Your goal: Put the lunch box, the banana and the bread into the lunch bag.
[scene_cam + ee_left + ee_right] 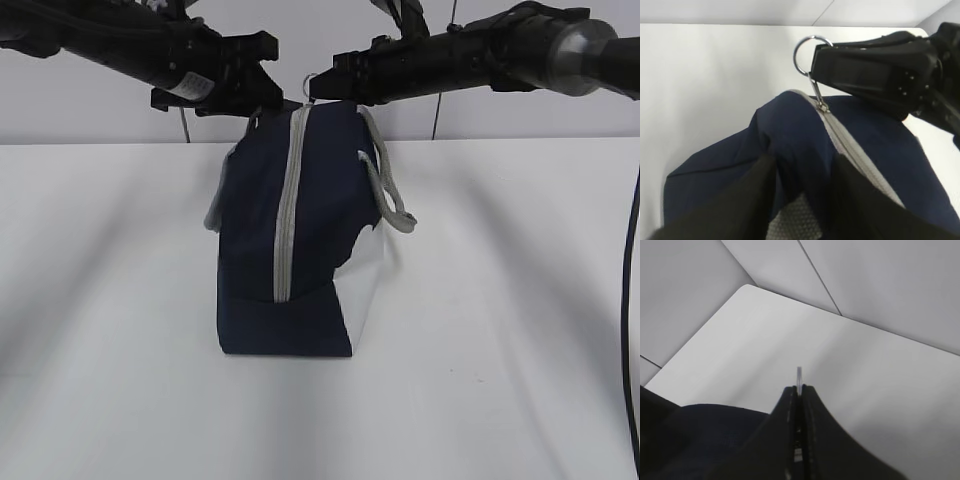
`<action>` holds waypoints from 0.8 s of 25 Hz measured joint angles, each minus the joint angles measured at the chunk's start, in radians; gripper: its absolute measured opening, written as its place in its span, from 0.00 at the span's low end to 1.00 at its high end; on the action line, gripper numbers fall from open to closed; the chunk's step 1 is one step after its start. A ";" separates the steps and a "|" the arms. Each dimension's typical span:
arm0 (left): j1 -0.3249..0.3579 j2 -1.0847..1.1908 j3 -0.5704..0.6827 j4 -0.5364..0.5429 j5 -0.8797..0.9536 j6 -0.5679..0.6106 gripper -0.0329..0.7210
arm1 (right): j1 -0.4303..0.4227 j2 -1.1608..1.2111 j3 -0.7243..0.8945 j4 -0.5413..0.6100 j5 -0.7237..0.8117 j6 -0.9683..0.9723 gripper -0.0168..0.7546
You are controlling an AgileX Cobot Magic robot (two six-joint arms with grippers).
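Navy-blue fabric stands tall in the middle of the white counter [110, 300]: the lunch bag [300, 240] sits upright on its base with the grey zipper [285, 210] running shut up its face, from low on the side to the peak. Both arms meet at that peak, and the reason looks plain. The right gripper [322, 88] has its fingers [790, 435] pressed fully together on the ring pull [807, 55], whose thin metal edge pokes out between the tips in the right wrist view. In the left wrist view the ring and its small link lead straight down to the slider at the top of the zipper, so this grip seems meant to drag the slider along the track.

The left gripper [800, 185] straddles the bag's top beside the zipper, its fingers [755, 190] partly open with the navy cloth bunched between them; whether they truly pinch the fabric or only bracket it, I cannot tell. As I judge it, this hand is there to steady the bag so it does not follow the pull.

A grey handle [385, 190] droops over the right side, clear of both arms. No lunch box, banana or bread shows in any view, so with the bag closed I cannot tell where they lie
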 joint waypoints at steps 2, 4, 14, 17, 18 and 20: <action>0.000 0.001 0.000 -0.007 -0.015 -0.002 0.35 | 0.000 0.000 0.000 0.000 0.000 0.000 0.00; 0.000 0.002 0.000 -0.011 -0.020 -0.002 0.32 | 0.000 0.000 0.000 0.000 0.000 0.000 0.00; 0.000 0.005 0.000 -0.017 -0.014 0.008 0.07 | 0.000 0.000 0.000 -0.002 0.000 0.000 0.00; 0.000 0.001 0.000 -0.017 -0.004 0.061 0.06 | 0.000 0.000 0.000 0.008 0.000 0.000 0.00; 0.000 -0.002 0.000 -0.015 0.003 0.087 0.06 | 0.000 0.000 0.000 0.016 0.000 0.000 0.00; 0.000 -0.010 0.000 -0.013 0.013 0.139 0.06 | 0.000 0.000 0.000 0.039 -0.002 0.000 0.00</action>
